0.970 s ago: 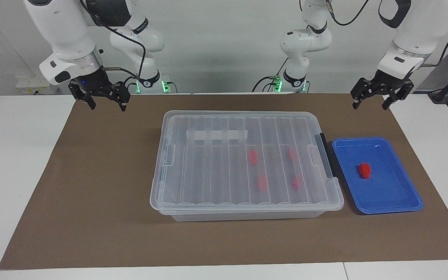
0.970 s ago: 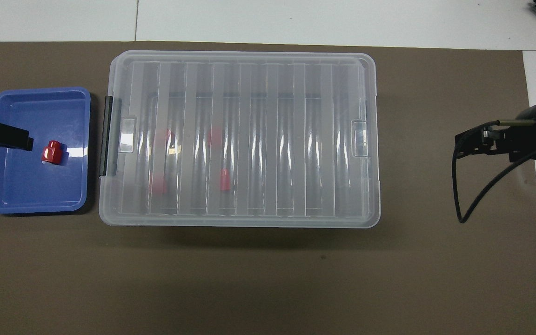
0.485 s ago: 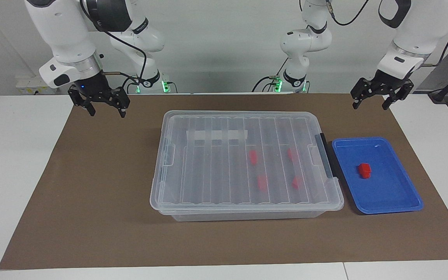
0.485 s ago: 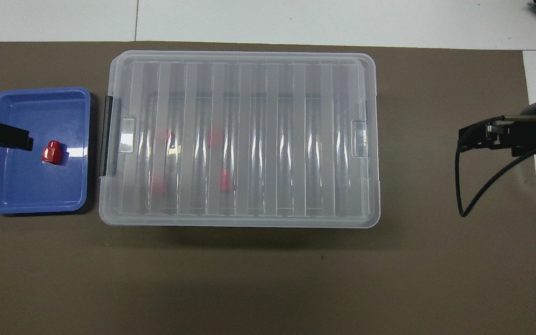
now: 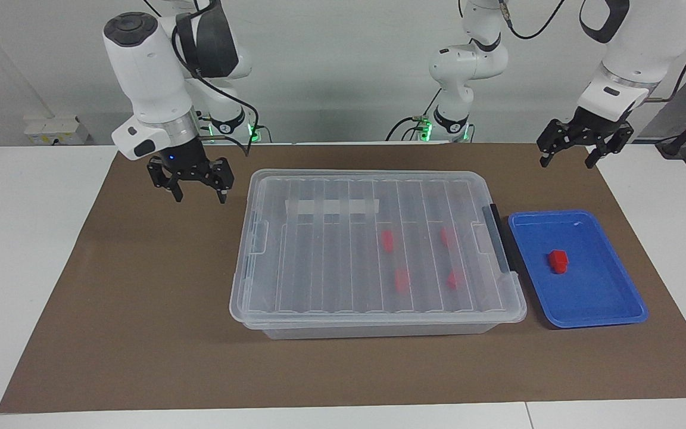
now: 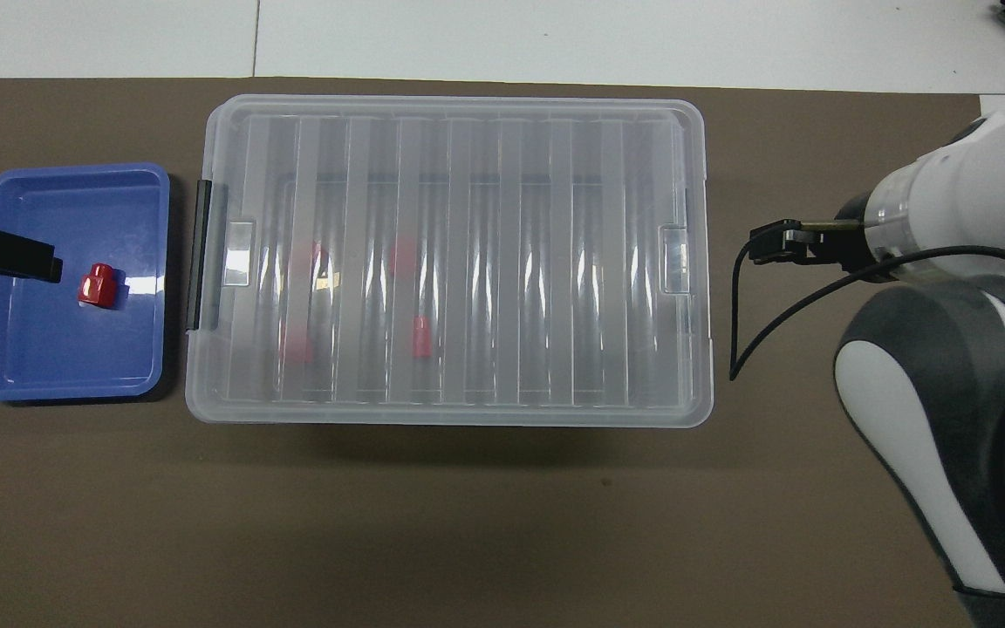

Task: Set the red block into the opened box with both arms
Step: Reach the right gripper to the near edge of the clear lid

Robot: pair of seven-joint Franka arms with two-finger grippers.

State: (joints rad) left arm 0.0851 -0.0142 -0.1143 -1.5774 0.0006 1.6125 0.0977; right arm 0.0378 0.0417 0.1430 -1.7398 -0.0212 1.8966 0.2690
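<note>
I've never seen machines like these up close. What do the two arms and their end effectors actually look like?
Both arms are glossy white, built from rounded segments with dark grey bands at the joints and silver wrist rings. Loose black cables loop along them. Green lights glow at their bases. The right end effector and left end effector are small black two-finger claws of linked bars; a tiny blue light shows above the right one.

The box [image 5: 379,250] is clear, glossy ribbed plastic. The tray [image 5: 593,304] is shiny blue plastic, and the block [image 5: 558,261] in it smooth red plastic. The mat [image 5: 140,310] looks matt brown, papery.
</note>
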